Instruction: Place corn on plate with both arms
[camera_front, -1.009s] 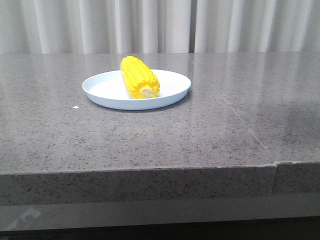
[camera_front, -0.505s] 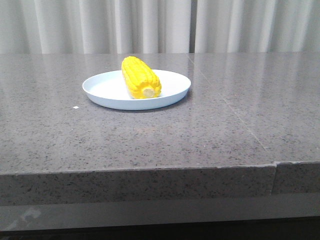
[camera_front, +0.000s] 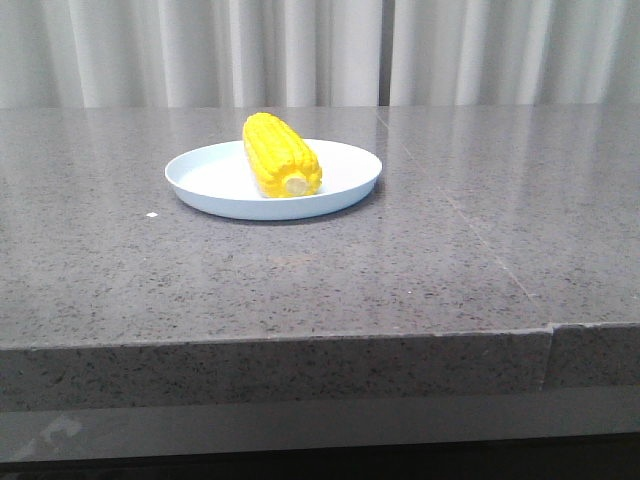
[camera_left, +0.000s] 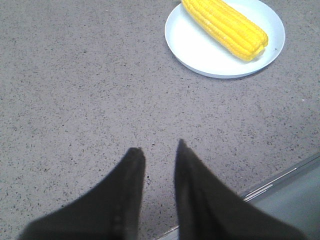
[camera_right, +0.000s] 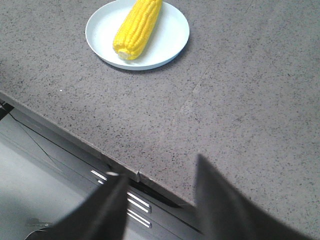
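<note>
The yellow corn (camera_front: 281, 155) lies on the pale blue-white plate (camera_front: 345, 170) at the middle of the grey stone table, its pale stub end toward the front. Both also show in the left wrist view, corn (camera_left: 226, 27) on plate (camera_left: 192, 42), and in the right wrist view, corn (camera_right: 136, 28) on plate (camera_right: 172, 35). My left gripper (camera_left: 159, 146) hangs over bare table, well away from the plate, jaws slightly apart and empty. My right gripper (camera_right: 161, 167) is open and empty above the table's front edge. Neither gripper shows in the front view.
A seam (camera_front: 470, 235) runs across the tabletop to the right of the plate. The table's front edge (camera_right: 75, 137) drops to a metal frame with slots (camera_right: 137, 202). White curtains (camera_front: 320, 50) hang behind the table.
The corn has shifted very slightly to the right on the plate, then stayed still. No arm shows in the front view.
</note>
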